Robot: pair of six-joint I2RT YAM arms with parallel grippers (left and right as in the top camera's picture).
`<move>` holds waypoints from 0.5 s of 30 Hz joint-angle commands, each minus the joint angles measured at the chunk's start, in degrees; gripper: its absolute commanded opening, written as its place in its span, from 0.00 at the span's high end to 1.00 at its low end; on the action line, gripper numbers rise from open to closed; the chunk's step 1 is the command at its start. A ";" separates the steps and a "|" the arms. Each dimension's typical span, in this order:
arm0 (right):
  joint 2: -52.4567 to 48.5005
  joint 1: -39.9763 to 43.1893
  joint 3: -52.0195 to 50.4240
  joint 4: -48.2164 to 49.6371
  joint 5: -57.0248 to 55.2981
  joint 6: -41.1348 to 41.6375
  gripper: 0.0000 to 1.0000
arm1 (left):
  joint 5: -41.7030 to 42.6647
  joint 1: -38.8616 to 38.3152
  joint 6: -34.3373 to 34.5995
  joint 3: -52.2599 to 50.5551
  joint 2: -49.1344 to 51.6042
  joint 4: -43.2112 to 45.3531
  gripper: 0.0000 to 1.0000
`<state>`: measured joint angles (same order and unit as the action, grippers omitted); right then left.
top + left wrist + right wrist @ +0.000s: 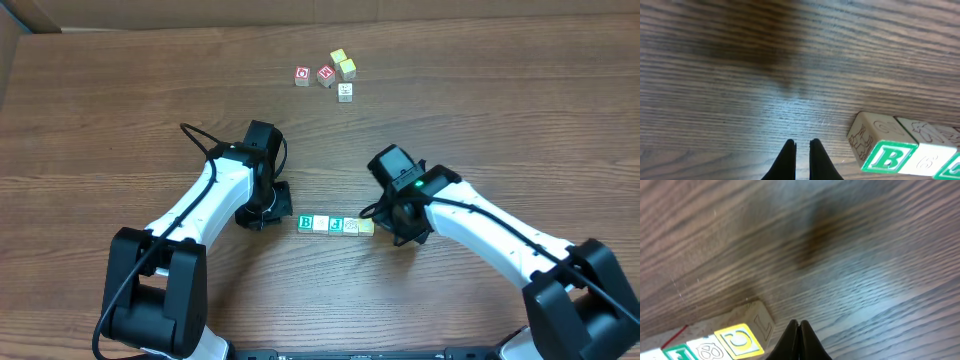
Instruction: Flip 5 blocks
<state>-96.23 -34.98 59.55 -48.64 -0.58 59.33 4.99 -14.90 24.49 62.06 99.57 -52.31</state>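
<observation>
A row of five blocks (pixel 336 224) is lying side by side on the worktop (pixel 120 120), just below the middle of the overhead frame. The left hand (pixel 264 214) is sitting near the row's left end, apart from it. The right hand (pixel 398 232) is sitting just beside the row's right end. Well apart, at the upper middle of the frame, a loose group of cubes (pixel 327 74) is lying: two on the left, two touching at the upper right, one below those.
</observation>
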 commanded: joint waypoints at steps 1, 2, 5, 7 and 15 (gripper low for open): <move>-1.97 -1.66 -0.46 0.17 -0.42 3.93 0.96 | 0.85 0.11 0.85 -0.13 0.46 0.52 0.96; -2.27 -1.79 -0.46 0.24 -0.39 4.00 0.96 | 0.83 0.07 0.85 -0.24 0.46 0.55 0.96; -2.32 -1.81 -0.46 0.57 -0.42 3.98 0.96 | 0.85 -0.26 0.85 -0.92 0.46 0.55 0.96; -2.32 -1.81 -0.46 0.87 -0.42 3.98 0.96 | 0.81 -0.70 0.85 -1.73 0.46 0.94 0.96; -2.40 -1.88 -0.48 1.05 -0.15 3.91 0.96 | 2.64 -1.95 1.49 -3.74 0.46 3.78 0.96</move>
<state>-98.43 -36.75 59.55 -47.68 -0.40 62.74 5.87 -16.27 24.91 58.78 99.57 -48.97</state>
